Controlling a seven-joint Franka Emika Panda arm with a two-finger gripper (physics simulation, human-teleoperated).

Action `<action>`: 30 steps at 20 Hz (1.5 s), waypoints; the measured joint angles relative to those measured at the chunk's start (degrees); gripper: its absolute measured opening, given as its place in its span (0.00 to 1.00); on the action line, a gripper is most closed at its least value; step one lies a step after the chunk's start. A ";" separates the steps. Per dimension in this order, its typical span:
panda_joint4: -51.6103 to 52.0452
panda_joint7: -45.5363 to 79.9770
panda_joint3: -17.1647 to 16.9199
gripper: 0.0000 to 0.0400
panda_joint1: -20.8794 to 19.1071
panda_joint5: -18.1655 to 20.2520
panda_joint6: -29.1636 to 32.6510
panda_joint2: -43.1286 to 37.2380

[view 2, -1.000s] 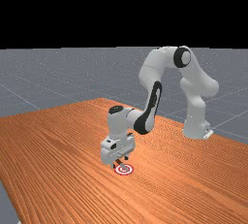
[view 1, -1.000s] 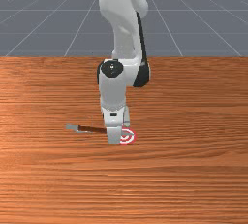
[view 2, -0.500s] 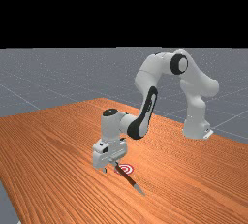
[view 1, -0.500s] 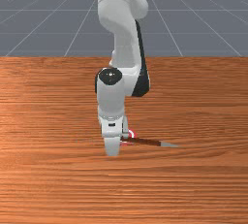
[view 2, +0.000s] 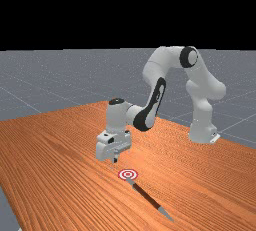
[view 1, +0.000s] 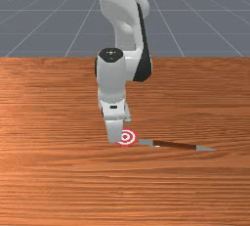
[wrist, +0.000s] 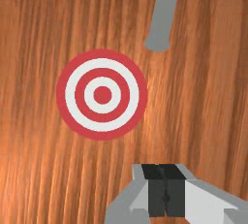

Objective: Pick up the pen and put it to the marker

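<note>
Front faces the arm (view 1: 111, 79), far stands back, wrist looks down.

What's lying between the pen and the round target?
A narrow strip of tabletop separates the pen from the target, as the wrist view shows.

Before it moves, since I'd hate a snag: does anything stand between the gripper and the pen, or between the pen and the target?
Nothing visible does. The gripper hovers above the table, shut; the target lies flat and rises into neither path. Just a narrow strip of wood separates it from the pen.
</note>
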 joint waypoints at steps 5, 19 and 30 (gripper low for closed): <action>1.92 -6.54 0.31 0.00 -4.75 0.56 -0.67 0.49; 2.08 21.50 -2.72 0.00 11.70 -0.21 -1.41 -0.48; 8.13 23.91 0.02 0.99 17.91 -0.75 -9.01 2.24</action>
